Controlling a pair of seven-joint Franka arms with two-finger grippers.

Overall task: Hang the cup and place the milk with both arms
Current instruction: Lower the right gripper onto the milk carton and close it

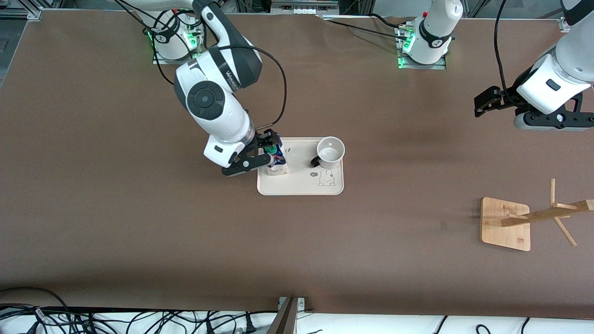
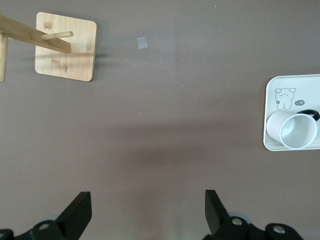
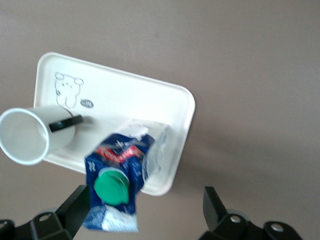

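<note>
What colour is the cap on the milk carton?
Green: a round cap on the milk's dark blue top, clearest in the right wrist view.

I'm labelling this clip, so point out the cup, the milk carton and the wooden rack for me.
cup [image 1: 330, 152]: front view, inside of its open mouth.
milk carton [image 3: 116, 186]: right wrist view, its green cap.
wooden rack [image 2: 67, 55]: left wrist view, its flat square base.

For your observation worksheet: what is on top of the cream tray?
On the tray stand the cup and the milk, plus a printed rabbit. The tray beneath them is covered.
</note>
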